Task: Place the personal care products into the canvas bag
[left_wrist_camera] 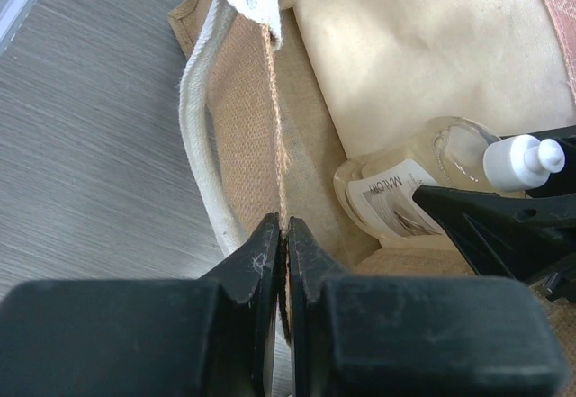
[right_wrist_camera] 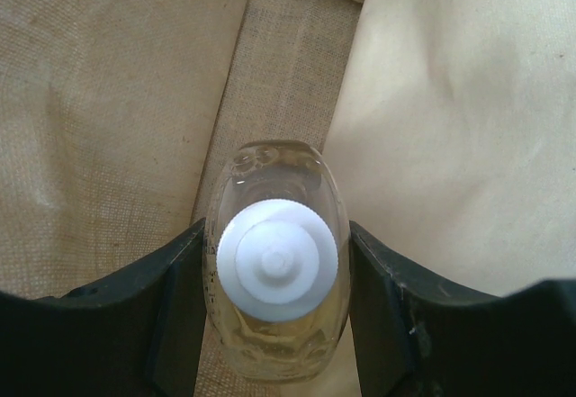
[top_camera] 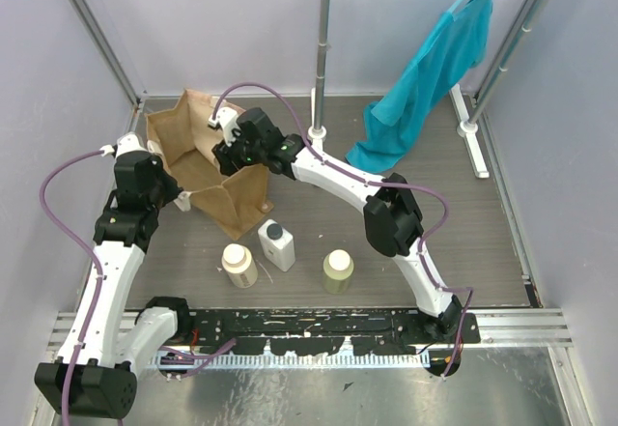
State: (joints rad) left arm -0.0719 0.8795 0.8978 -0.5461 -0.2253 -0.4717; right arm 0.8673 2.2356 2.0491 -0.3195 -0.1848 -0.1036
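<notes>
The tan canvas bag (top_camera: 198,131) stands upright at the back left. My left gripper (top_camera: 177,192) is shut on the bag's rim (left_wrist_camera: 274,127), next to a whitish strap handle (left_wrist_camera: 200,118). My right gripper (top_camera: 228,158) reaches down into the bag, shut on the amber clear bottle (right_wrist_camera: 277,325) with a white cap (right_wrist_camera: 277,257). That bottle (left_wrist_camera: 423,176) hangs inside the bag above its pale lining. On the table in front of the bag stand a cream round bottle (top_camera: 239,265), a white rectangular bottle with a dark cap (top_camera: 276,244) and an olive-green round bottle (top_camera: 337,271).
A teal cloth garment (top_camera: 425,78) hangs from a metal rack at the back right, its hem on the table. A rack pole (top_camera: 321,59) rises just behind the right arm. Purple walls close in both sides.
</notes>
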